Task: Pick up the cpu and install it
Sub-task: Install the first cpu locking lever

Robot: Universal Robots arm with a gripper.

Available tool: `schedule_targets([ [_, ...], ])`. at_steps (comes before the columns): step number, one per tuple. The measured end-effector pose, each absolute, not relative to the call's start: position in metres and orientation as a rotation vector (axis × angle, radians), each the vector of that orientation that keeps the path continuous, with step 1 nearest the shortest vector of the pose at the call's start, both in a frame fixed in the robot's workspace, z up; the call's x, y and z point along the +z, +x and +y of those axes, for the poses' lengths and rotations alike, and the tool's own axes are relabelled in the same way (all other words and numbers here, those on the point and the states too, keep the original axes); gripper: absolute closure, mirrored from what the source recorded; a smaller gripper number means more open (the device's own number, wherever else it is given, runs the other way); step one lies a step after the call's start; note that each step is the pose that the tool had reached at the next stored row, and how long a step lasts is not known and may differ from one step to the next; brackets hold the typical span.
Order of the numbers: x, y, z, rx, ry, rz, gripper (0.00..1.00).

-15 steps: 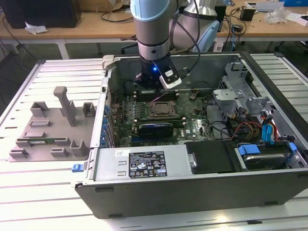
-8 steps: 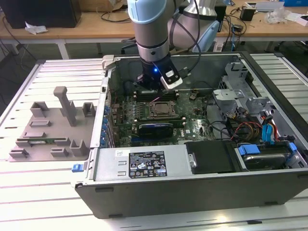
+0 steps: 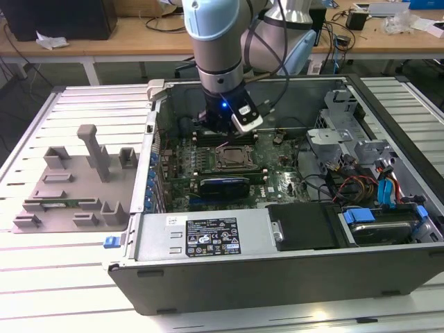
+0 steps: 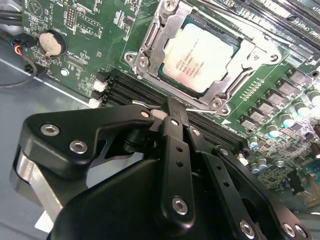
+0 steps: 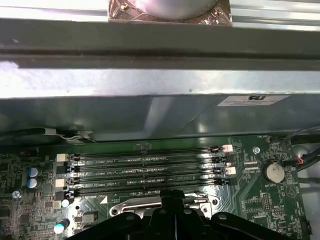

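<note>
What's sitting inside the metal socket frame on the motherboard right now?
The cpu lies inside the socket frame, silver top showing. Whatever is beneath it is covered.

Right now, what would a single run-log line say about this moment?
cpu: in motherboard socket | hand: shut, empty, at memory slots beside socket

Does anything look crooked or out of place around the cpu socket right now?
Nothing stands out. In the second wrist view the cpu lies flat and square inside its metal socket frame, edges parallel to it, and the gripper hangs close to the frame.
</note>
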State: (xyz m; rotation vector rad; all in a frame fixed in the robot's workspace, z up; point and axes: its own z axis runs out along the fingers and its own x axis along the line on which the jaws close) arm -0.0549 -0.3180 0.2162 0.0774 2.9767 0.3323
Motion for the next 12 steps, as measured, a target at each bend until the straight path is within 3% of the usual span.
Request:
schedule_targets([
  [12,0.2099,-0.0549,-0.3104,0.318,0.124,2.962,0.89],
])
